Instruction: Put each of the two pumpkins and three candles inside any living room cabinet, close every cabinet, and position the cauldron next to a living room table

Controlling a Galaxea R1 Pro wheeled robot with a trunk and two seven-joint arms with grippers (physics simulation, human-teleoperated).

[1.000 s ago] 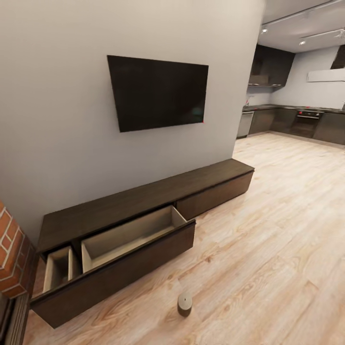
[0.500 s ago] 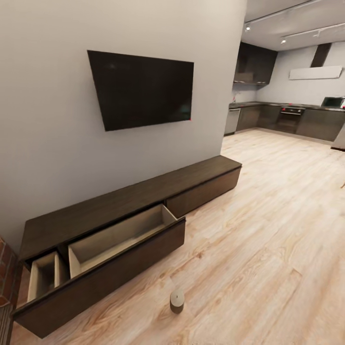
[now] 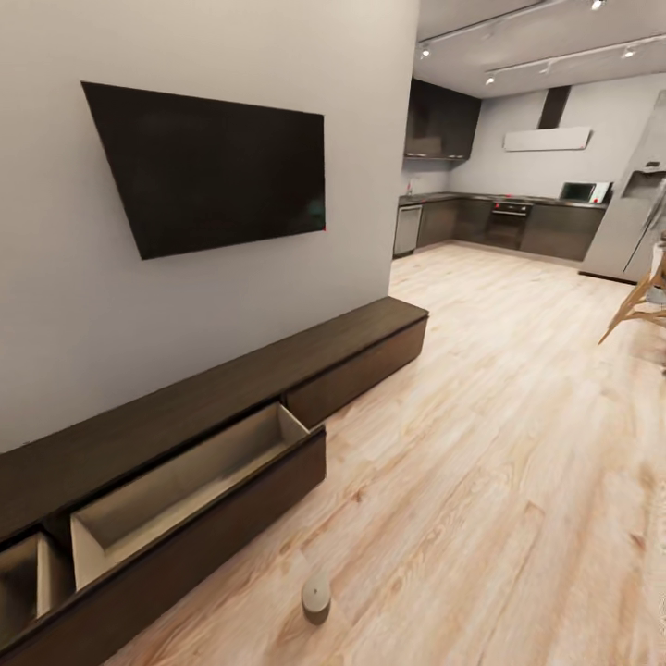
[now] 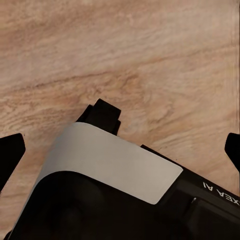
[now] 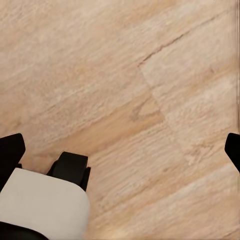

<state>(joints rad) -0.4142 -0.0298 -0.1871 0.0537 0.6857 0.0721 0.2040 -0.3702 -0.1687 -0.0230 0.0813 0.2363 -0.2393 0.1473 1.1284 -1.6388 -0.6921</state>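
facing cabinet (image 3: 222,407), drawer pulled out and bare.
candle (image 3: 315,597) on floor, unstowed. both my pincers (image 4: 120,150) (image 5: 120,150) spread wide, holding nothing.

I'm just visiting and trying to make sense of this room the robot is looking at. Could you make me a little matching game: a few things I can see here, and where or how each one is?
Things:
1. candle
2. drawer
3. television
4. kitchen cupboards

Places or states:
A. mounted on the grey wall
B. pulled out, nothing visible inside
C. standing on the wooden floor in front of the cabinet
D. far off at the back of the room

Pairs: 1-C, 2-B, 3-A, 4-D
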